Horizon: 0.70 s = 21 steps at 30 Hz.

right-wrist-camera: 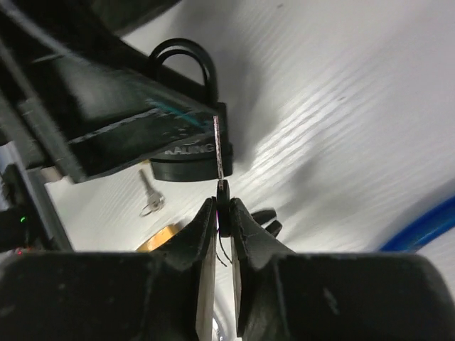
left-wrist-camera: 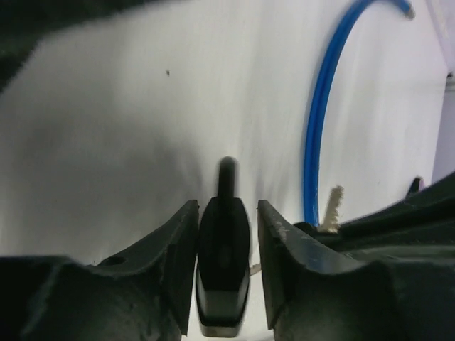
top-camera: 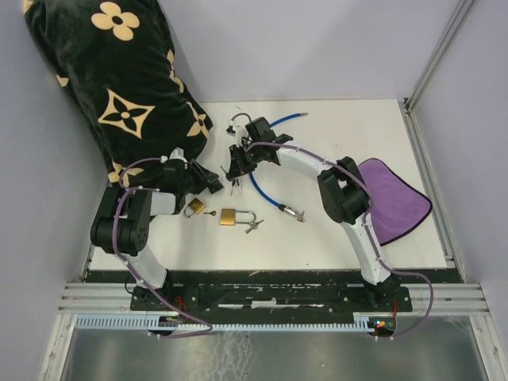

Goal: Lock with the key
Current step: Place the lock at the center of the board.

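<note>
My left gripper [top-camera: 213, 182] is partly open around a black padlock [left-wrist-camera: 222, 270], which sits edge-on between its fingers with the shackle pointing away. In the right wrist view the same padlock [right-wrist-camera: 188, 153] rests on the table, its shackle up and left, loose between the left gripper's fingers [right-wrist-camera: 106, 135]. My right gripper [right-wrist-camera: 223, 213] is shut on a black-headed key [right-wrist-camera: 220, 153]. The key's thin blade points up at the padlock's lower face and overlaps it; I cannot tell whether it is inside the keyhole. In the top view my right gripper [top-camera: 236, 168] meets the left one near the table's middle.
Two brass padlocks [top-camera: 230, 217] [top-camera: 194, 208] and loose keys [top-camera: 254, 227] lie in front of the grippers. A blue cable lock [top-camera: 266, 194] curves behind and to the right. A purple cloth [top-camera: 393, 198] lies at right, and a black patterned pillow [top-camera: 119, 79] at back left.
</note>
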Each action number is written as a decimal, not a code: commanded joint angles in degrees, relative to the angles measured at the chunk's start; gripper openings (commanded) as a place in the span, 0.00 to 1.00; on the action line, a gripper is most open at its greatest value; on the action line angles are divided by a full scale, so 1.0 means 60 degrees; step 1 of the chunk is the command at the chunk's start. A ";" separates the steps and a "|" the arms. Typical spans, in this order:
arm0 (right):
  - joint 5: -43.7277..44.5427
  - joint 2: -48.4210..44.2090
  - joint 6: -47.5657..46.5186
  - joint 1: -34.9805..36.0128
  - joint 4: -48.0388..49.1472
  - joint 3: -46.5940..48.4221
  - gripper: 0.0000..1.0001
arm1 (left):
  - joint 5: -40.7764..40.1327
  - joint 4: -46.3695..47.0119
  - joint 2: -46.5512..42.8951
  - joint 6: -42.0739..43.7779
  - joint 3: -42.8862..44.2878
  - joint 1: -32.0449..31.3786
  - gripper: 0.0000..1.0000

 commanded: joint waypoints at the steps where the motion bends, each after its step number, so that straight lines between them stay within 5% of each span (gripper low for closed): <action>1: 0.1444 0.0643 0.0040 -0.0054 -0.0917 0.1392 0.26 | -0.0922 0.0338 -0.0273 0.0406 0.0524 0.0140 0.53; 5: 0.1814 0.0507 -0.1066 -0.0039 -0.1615 0.1948 0.47 | -0.1402 -0.0006 -0.0986 0.0641 0.0593 0.0146 0.73; 14: 0.2604 -0.2934 -0.5133 -0.0105 -0.2607 -0.1001 0.57 | -0.1873 -0.1457 -0.3535 0.1481 0.0362 0.0249 1.00; 21: 0.3480 -0.3158 -0.5932 0.0023 -0.3312 -0.2136 0.58 | 0.0600 -0.0102 -0.5067 0.0395 -0.1002 0.0399 1.00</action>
